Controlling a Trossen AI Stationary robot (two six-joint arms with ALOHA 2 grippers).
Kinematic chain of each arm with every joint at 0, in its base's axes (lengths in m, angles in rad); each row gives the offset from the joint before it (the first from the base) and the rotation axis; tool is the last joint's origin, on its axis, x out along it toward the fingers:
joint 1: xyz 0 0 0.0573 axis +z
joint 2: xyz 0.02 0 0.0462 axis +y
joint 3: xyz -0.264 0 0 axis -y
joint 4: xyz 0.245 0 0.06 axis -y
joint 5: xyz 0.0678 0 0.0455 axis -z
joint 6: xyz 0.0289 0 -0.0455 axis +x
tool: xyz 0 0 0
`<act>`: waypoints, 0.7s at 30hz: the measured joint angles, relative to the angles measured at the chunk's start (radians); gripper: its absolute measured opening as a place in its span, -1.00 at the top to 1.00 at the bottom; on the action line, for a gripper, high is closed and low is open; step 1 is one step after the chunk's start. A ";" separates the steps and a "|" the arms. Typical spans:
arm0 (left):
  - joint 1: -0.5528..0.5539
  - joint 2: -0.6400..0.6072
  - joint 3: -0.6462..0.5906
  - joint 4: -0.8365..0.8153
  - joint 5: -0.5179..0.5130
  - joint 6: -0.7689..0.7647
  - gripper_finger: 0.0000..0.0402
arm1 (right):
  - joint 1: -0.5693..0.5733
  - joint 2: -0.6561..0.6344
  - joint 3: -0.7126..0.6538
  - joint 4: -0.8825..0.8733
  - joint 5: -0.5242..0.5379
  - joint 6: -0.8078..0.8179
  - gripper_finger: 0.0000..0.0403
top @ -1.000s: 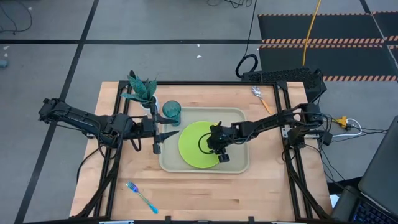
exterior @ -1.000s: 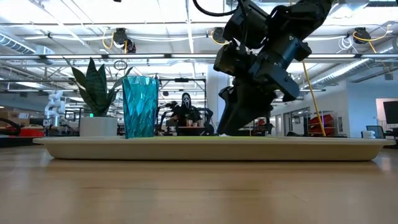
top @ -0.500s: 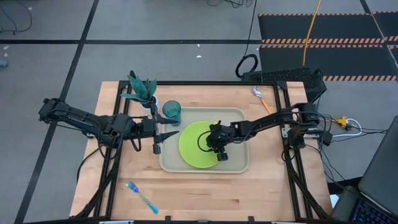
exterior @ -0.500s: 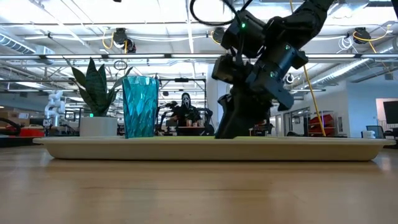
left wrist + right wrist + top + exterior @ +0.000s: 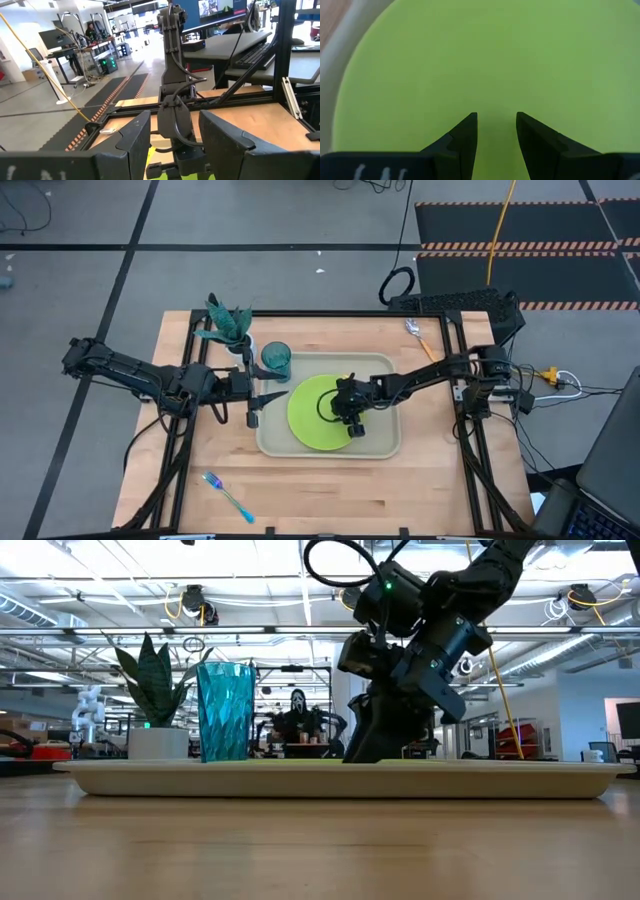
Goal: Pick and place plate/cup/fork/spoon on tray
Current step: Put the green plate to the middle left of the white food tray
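The lime-green plate (image 5: pixel 318 412) lies flat in the beige tray (image 5: pixel 385 445). The teal cup (image 5: pixel 277 360) stands upright in the tray's far left corner and shows in the low view (image 5: pixel 225 711). My right gripper (image 5: pixel 351 424) is open, with its fingers pointing down just over the plate's right half (image 5: pixel 496 116). My left gripper (image 5: pixel 261 406) is open and empty at the tray's left rim (image 5: pixel 175 120). The blue-handled fork (image 5: pixel 228 495) lies on the table near the front left. The orange-handled spoon (image 5: pixel 420 338) lies on the table beyond the tray's far right corner. My right gripper's open fingertips (image 5: pixel 468 125) stand close over the plate's flat middle (image 5: pixel 495 75), pointing down at it. I cannot tell whether they touch it. The plate lies flat in the tray.
A white pot with a green plant (image 5: pixel 228 325) stands at the far left, beside the cup. Black frame rails (image 5: pixel 190 430) run along the table's left, right and far sides. Bare wood (image 5: pixel 340 495) lies in front of the tray.
My right gripper has gone down toward the plate and a little toward the table's left edge. The plate, cup and tray have stayed where they were.
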 joint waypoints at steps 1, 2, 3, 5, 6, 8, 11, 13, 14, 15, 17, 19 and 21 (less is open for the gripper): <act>0.000 0.000 0.000 0.000 0.000 0.000 0.14 | -0.003 0.001 0.000 0.000 0.000 -0.001 0.35; 0.000 0.000 0.000 0.000 0.000 0.000 0.14 | -0.005 0.008 0.000 0.005 0.000 -0.004 0.35; 0.000 0.000 0.000 0.000 0.000 0.000 0.14 | -0.009 0.012 0.000 0.014 0.000 -0.004 0.35; 0.000 0.000 0.000 0.000 0.000 0.000 0.14 | -0.012 0.014 0.000 0.019 -0.001 -0.008 0.35; 0.000 0.000 0.000 0.000 0.000 0.000 0.14 | -0.015 0.013 0.000 0.026 -0.001 -0.012 0.35; 0.000 0.000 0.000 0.000 0.000 0.000 0.14 | -0.018 0.013 0.000 0.035 -0.002 -0.019 0.35; 0.000 0.000 0.000 0.001 0.000 0.000 0.14 | -0.028 0.013 0.000 0.047 -0.001 -0.021 0.35; 0.000 0.000 0.000 0.001 0.000 0.000 0.14 | -0.035 0.013 0.000 0.049 0.000 -0.023 0.35; 0.000 0.000 0.000 0.001 0.000 0.000 0.14 | -0.038 0.013 0.000 0.047 0.000 -0.025 0.35; 0.000 0.000 0.000 0.001 0.000 0.000 0.14 | -0.041 0.013 0.000 0.048 0.000 -0.027 0.35; 0.000 0.000 0.000 0.001 0.000 0.000 0.14 | -0.045 0.013 0.000 0.049 0.000 -0.033 0.35; 0.000 0.000 0.000 0.001 0.000 0.000 0.14 | -0.050 0.013 0.000 0.048 0.000 -0.040 0.35; 0.000 0.000 0.000 0.001 0.000 0.000 0.14 | -0.055 0.013 0.000 0.048 0.000 -0.042 0.35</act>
